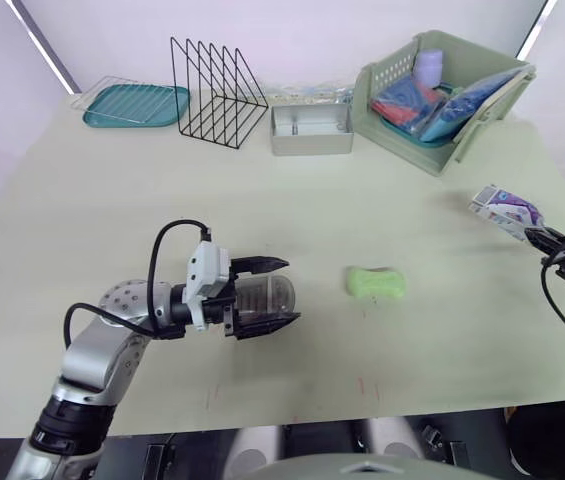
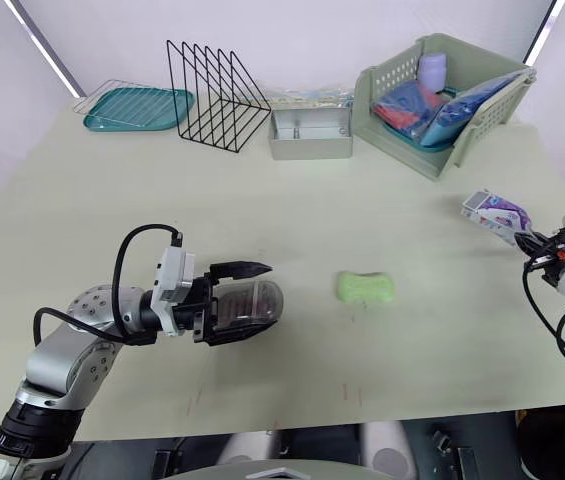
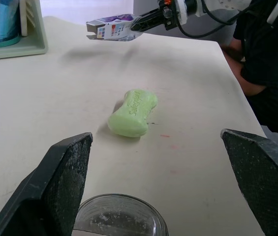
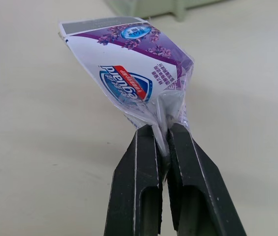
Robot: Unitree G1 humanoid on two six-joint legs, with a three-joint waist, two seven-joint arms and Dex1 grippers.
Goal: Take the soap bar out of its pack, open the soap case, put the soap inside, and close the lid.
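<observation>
- Left claw [image 1: 290,291]: its fingers stand wide apart, one on each side of the clear case [image 1: 260,297]. The case is raised above the near-left part of the tabletop [image 1: 112,200]. The left wrist view shows a gap only between the right-hand finger and the case, but as it is off the table I judge it held rather than just straddled.
- Case: see-through, rounded, nothing inside. I cannot tell whether its lid is on.
- Soap [image 1: 376,283]: bare and out of its pack, so the first step looks done. It lies flat near the middle of the tabletop, just right of the case and well apart from both claws.
- Soap's look: pale green, a rounded bar pinched slightly at the waist, with raised lettering on top. It seems whole and unmarked.
- Pack [image 1: 502,207]: white and purple, slack and crumpled, apparently empty. It hangs above the right side of the tabletop.
- Right claw [image 4: 162,129]: fingers pressed together on the pack's crimped end.
- Left to do, by my reading: open the case, put the soap in, close the lid.
</observation>
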